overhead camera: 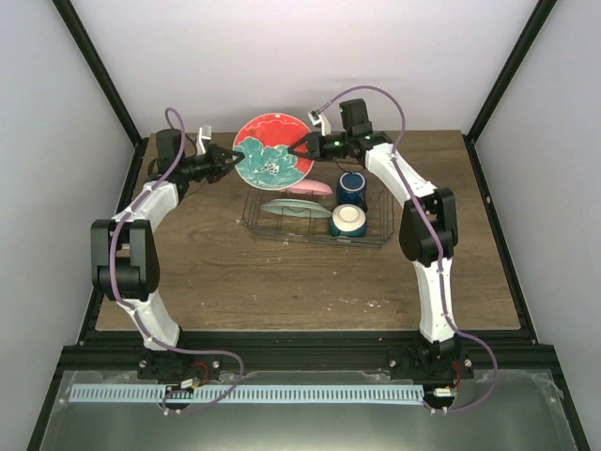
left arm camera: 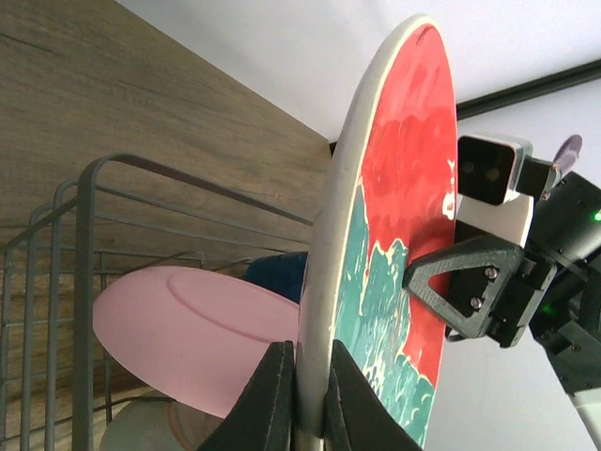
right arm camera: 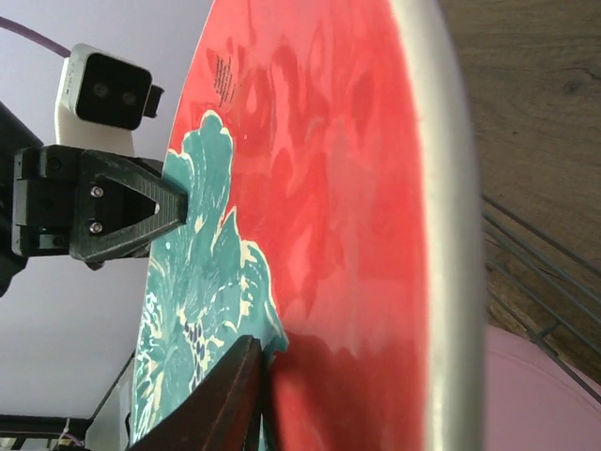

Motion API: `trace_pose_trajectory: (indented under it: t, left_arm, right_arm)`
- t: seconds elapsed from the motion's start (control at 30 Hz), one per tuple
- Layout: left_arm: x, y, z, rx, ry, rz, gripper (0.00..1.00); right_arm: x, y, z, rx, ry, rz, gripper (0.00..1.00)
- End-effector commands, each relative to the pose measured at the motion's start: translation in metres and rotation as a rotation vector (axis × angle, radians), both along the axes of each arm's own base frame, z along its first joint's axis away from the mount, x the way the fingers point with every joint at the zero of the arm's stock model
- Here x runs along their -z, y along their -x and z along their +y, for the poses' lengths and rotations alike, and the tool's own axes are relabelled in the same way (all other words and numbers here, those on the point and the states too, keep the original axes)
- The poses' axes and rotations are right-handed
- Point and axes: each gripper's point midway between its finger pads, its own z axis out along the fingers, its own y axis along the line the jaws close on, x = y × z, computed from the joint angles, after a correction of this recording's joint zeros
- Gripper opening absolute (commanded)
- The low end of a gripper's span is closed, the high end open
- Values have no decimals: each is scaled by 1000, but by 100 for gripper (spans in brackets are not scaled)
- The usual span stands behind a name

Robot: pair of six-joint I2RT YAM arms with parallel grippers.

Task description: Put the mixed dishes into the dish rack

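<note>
The teal-and-red plate (overhead camera: 272,155) (left arm camera: 404,235) (right arm camera: 329,188) is held upright on edge above the dish rack (overhead camera: 315,237) (left arm camera: 89,235), at its back left. My left gripper (overhead camera: 233,162) (left arm camera: 310,352) is shut on the plate's left rim, one finger on each face. From the right, my right gripper (overhead camera: 302,147) (right arm camera: 268,352) has one finger flat on the painted face, while the plate hides the other. Inside the rack are the pink plate (overhead camera: 310,188) (left arm camera: 188,329), the mint-green plate (overhead camera: 291,209), the dark blue mug (overhead camera: 351,188) and the cream bowl (overhead camera: 347,221).
The rack stands at the middle back of the wooden table (overhead camera: 235,282). White walls and black frame posts close in the back and both sides. Both arms reach inward to the plate.
</note>
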Motion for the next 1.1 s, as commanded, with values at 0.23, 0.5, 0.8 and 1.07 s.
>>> trace_pose_trajectory:
  t: [0.23, 0.5, 0.8, 1.07]
  left_arm:
    - [-13, -3, -18, 82, 38, -60, 7]
    - [-13, -4, -17, 101, 25, -61, 64]
    - [-43, -13, 18, 40, 29, -119, 79]
    - [-77, -18, 69, -53, -1, -184, 90]
  right_arm:
    - [-29, 17, 18, -108, -64, -123, 1]
    - [-50, 16, 15, -92, -49, -239, 1]
    - [-70, 10, 1, -44, -25, -325, 1]
    - [-111, 16, -10, 8, -14, -432, 1]
